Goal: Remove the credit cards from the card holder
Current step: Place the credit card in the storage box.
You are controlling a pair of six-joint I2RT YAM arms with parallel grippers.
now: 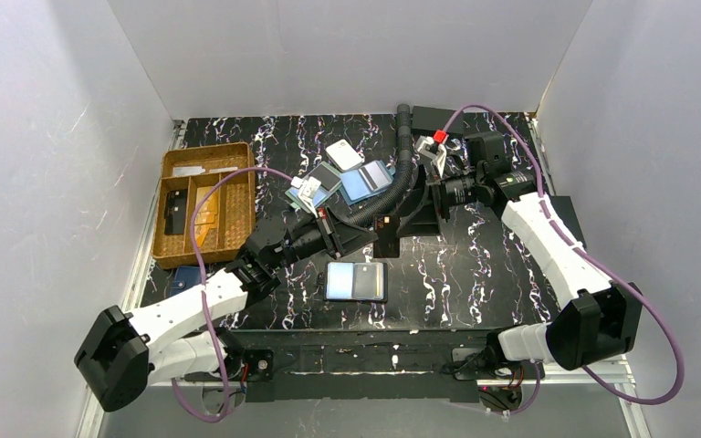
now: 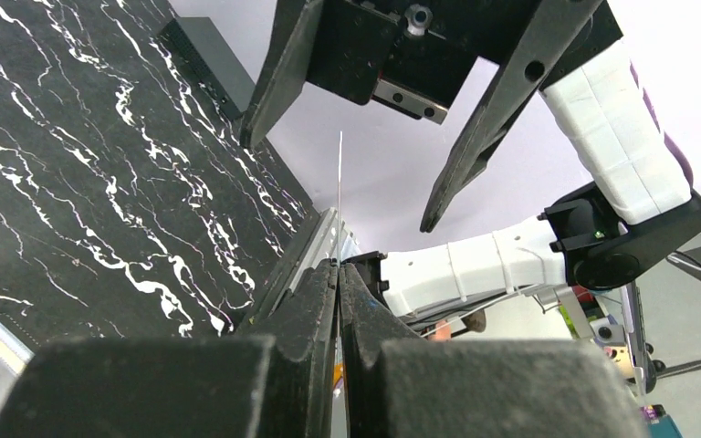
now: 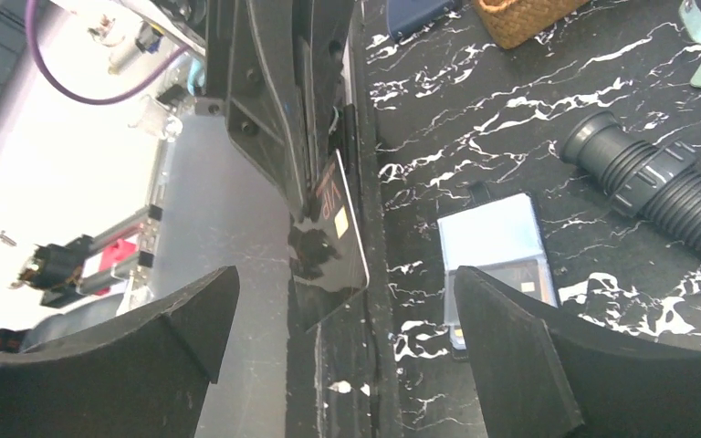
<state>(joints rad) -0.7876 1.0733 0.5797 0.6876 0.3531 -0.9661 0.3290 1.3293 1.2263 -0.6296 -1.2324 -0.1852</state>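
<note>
Credit card [image 3: 333, 242]: pinched in my left gripper [image 2: 339, 274]; right gripper [image 3: 342, 278] wide, apparently not touching. Risk: early release drops it.

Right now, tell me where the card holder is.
In the top view the card holder lies flat on the table, near centre between the arms, just nearer the bases than the black card pinched in the left gripper.

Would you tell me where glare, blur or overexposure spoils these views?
Top external: evenly lit and sharp, no strong glare. Left wrist: the left claw looms soft in the foreground; the background is washed out. Right wrist: the right claw is blurred, the left side blown out, and the glossy black card mirrors light.
</note>
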